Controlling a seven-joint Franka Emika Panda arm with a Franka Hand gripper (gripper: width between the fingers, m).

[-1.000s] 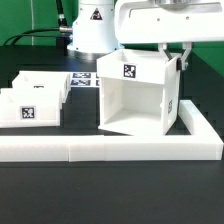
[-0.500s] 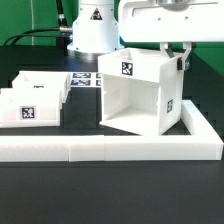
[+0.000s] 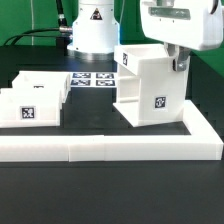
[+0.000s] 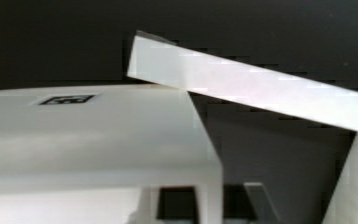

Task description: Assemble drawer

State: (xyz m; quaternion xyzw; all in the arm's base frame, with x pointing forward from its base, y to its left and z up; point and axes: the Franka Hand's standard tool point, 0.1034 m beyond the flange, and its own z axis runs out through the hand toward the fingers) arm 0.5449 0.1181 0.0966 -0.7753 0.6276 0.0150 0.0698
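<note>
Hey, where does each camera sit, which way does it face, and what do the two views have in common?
Exterior view: off the arm, slightly above the black table, facing the white robot base; shows the gripper clamped on the tall white plastic drawer housing at its upper edge.
Wrist view: on the wrist, close above the housing's thin wall; shows the white housing with its tag and the black table.
Shared: the housing.
</note>
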